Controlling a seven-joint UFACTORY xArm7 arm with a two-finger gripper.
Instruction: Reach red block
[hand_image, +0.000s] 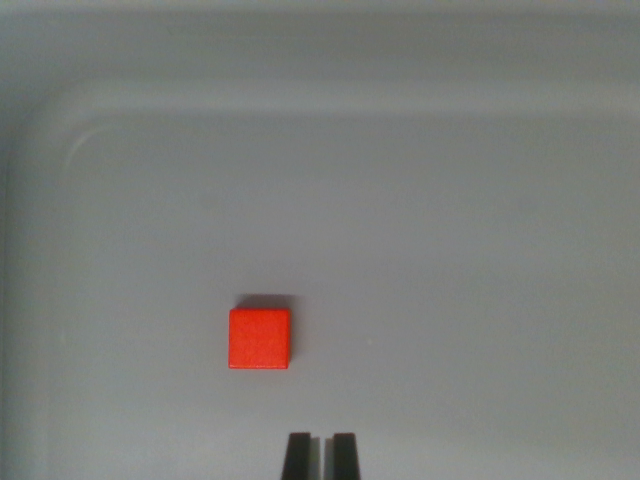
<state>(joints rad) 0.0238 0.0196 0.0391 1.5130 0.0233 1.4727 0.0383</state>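
Observation:
A small red block lies flat on the grey floor of a tray, left of centre in the wrist view. My gripper shows at the bottom edge as two dark fingertips with only a thin slit between them. It holds nothing and sits below and to the right of the block, apart from it.
The grey tray has a raised rim curving across the top and down the wrist view's left side. Bare tray floor surrounds the block on all sides.

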